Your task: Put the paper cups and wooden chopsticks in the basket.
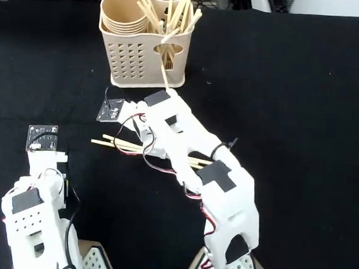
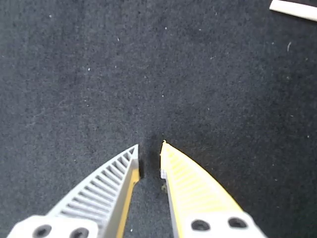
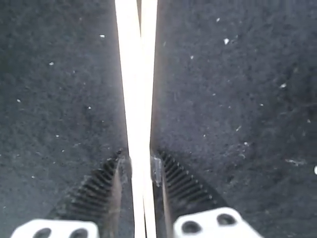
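One basket [image 1: 135, 61]: pale and perforated, it stands upright at the far edge of the black cloth [image 1: 302, 117].
Basket contents: a stack of paper cups [image 1: 123, 12] sits in one side; beside it a bunch of chopsticks [image 1: 175, 12] stands on end, fanning out above the rim.
Loose sticks [image 1: 115, 144]: none besides the held pair.
Right gripper [image 3: 141, 161]: clenched on a held pair [image 3: 136, 74] of chopsticks. The two sticks run side by side straight out between the fingers, gripped near the middle.
Held pair, from above: a pale stick shows at the right arm's tip. Whether its far end touches the basket's front wall cannot be told.
Left gripper [image 2: 149, 148]: its fingers are slightly parted and grasp nothing, with only bare cloth beneath the tips. It sits at the near left, well apart from the basket.
Stick end [image 2: 294, 10]: one chopstick end lies off to the side of the left fingers, cut off by the frame edge.
Hidden: the right arm [image 1: 225, 192] covers the middle of the held pair. In the high view its fingers are hard to make out under the wrist.
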Available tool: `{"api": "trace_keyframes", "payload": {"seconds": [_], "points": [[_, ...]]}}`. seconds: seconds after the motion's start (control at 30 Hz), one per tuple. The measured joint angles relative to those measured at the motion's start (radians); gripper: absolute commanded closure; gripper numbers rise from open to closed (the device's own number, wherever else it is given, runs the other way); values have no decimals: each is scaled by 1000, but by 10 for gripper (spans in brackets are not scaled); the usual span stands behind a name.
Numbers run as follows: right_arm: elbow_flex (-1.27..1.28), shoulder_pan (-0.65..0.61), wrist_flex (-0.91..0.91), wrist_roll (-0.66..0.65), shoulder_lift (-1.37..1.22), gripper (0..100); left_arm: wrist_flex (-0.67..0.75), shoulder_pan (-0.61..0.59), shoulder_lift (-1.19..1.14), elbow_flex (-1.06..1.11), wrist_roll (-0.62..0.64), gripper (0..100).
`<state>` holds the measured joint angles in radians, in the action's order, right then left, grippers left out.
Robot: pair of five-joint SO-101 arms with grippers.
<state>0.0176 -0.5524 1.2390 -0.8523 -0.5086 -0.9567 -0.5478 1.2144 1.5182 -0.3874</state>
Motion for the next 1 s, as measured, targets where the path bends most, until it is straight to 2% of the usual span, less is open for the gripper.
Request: {"api": "trace_keyframes", "payload": {"seconds": [0.23,0.53,0.73,1.0], "points": [[2,14,21,0,106,986,0,0,0,0,0,909],[2,121,25,3,333,986,0,0,0,0,0,909],[2,143,0,91,462,986,0,0,0,0,0,909],[2,143,-127,245,763,986,0,0,0,0,0,909]]}}
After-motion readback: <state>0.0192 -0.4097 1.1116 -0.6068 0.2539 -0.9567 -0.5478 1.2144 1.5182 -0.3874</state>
